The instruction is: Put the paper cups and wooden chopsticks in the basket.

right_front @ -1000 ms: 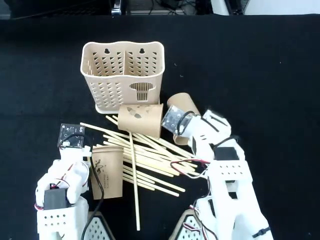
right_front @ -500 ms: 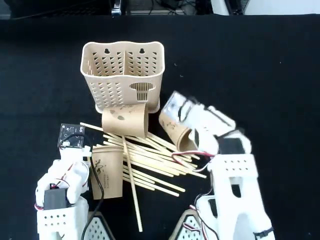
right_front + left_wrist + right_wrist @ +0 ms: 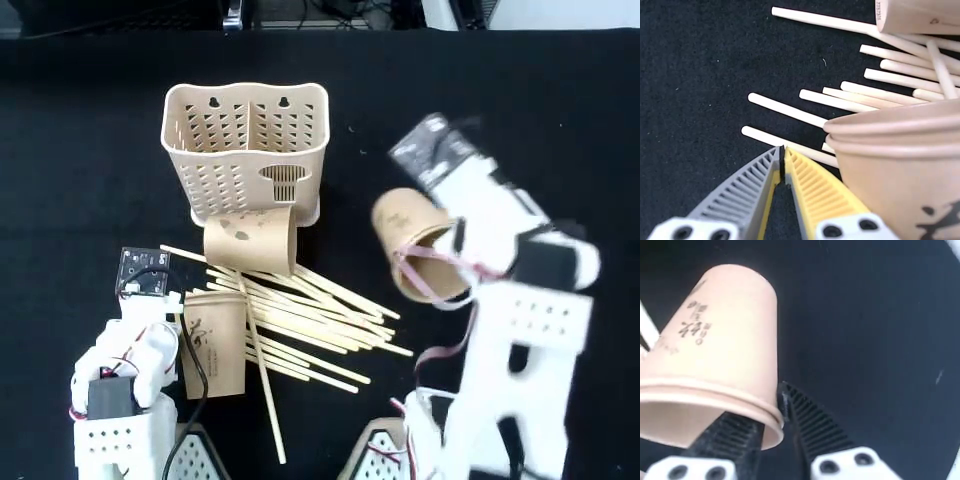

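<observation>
A beige perforated basket point(image 3: 245, 150) stands upright at the back. One paper cup point(image 3: 250, 240) lies on its side against the basket's front. A second cup point(image 3: 215, 345) point(image 3: 900, 165) lies beside my left gripper point(image 3: 781, 156), which is shut and empty, its tips over the ends of the wooden chopsticks point(image 3: 310, 320) point(image 3: 790, 110). A third cup point(image 3: 412, 240) point(image 3: 715, 365) hangs in the air to the right of the basket. My right gripper point(image 3: 452, 248) point(image 3: 775, 397) is shut on its rim, with one finger inside the mouth.
The table point(image 3: 520, 90) is covered in black cloth, with bare room to the right of and behind the basket. The left arm point(image 3: 125, 380) sits at the front left corner. A loose chopstick point(image 3: 262, 390) juts toward the front edge.
My right arm has lifted its cup off the table, up and to the right. The cup by the basket rolled left and several chopsticks shifted. The left arm stayed still.
</observation>
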